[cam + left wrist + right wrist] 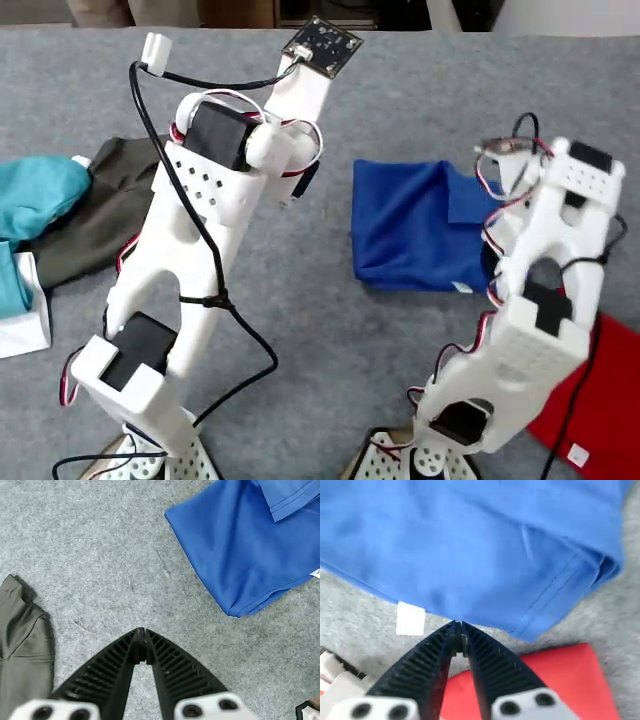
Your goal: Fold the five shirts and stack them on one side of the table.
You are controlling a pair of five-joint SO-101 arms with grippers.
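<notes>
Likely stacking step: folded blue shirt (415, 225) is lying centre-right | left hand (141, 632) is hanging pinched together over surface (100, 555) | right hand (457, 626), also together, is sitting at its hem | next needs parting, gripping.

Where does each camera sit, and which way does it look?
High view: fixed overhead, looking down on the table, left arm and right arm.
Left wrist view: on the left arm, facing down past the left gripper at blue shirt, olive shirt.
Right wrist view: on the right arm, facing down past the right gripper at blue shirt, red shirt.
All three share the blue shirt.
</notes>
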